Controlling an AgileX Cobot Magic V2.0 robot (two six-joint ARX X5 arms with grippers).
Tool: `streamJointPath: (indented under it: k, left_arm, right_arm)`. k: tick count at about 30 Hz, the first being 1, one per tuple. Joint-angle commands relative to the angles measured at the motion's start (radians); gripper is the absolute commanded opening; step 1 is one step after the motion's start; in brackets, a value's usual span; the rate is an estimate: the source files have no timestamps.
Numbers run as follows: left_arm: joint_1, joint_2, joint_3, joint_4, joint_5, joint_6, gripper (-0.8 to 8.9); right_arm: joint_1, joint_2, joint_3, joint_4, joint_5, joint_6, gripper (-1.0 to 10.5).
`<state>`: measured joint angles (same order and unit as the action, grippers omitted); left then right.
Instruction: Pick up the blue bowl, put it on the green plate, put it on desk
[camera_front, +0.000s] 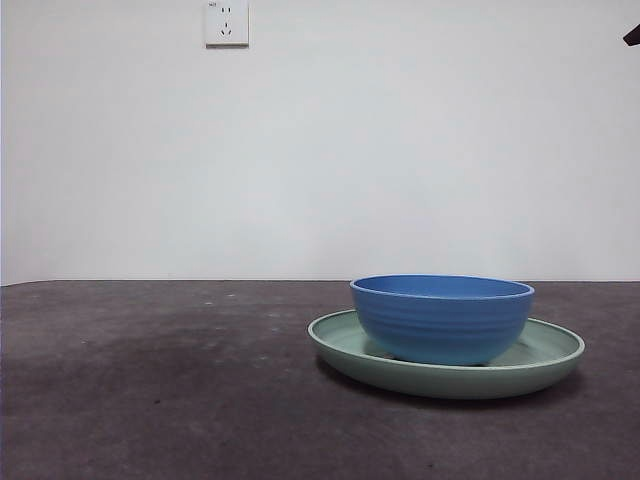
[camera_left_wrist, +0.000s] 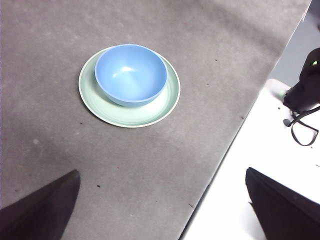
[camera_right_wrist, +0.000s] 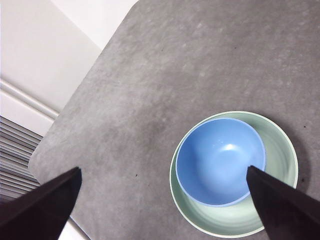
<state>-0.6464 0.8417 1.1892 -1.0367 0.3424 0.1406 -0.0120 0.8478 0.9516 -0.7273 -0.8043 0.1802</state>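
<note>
**Blue bowl seated on green plate, both claws raised and empty**

The blue bowl (camera_front: 442, 318) stands upright inside the green plate (camera_front: 545, 362), and the plate lies flat on the counter (camera_front: 160, 390). In the front view the pair sits at about 4 o'clock from the picture's centre, with the bowl's base resting on the plate's floor and its rim well above the plate's low edge. The bowl is not centred: seen from the left wrist camera, the bowl (camera_left_wrist: 131, 74) sits nearer one side of the plate (camera_left_wrist: 161, 106), leaving a wider crescent of green bare on the other. The bowl holds nothing that can be seen.

The left claw (camera_left_wrist: 162, 210) hangs above the counter well apart from the dishes, its jaws spread wide with nothing between them. The right claw (camera_right_wrist: 165, 205) hangs off to the side of the bowl (camera_right_wrist: 217, 160) and plate (camera_right_wrist: 280, 150), jaws likewise spread wide and gripping nothing. In the front view only a black tip (camera_front: 632, 36) shows at the 2 o'clock corner. A white wall socket (camera_front: 226, 22) sits high on the wall at 11 o'clock.
</note>
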Motion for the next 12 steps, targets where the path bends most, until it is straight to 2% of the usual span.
streamJointPath:
  k: [1, 6, 12]
  left_arm:
    - [-0.007, -0.063, -0.078, 0.058, 0.004, -0.005, 5.3]
    - [-0.007, -0.145, -0.178, 0.127, 0.004, -0.03, 5.3]
    - [-0.007, -0.148, -0.181, 0.146, 0.004, -0.029, 5.3]
  right_arm:
    - [0.003, 0.007, 0.016, -0.007, 0.003, -0.008, 5.8]
    - [0.003, 0.008, 0.016, -0.053, 0.096, -0.005, 5.8]
    - [0.004, 0.042, 0.016, -0.15, 0.321, -0.015, 5.8]
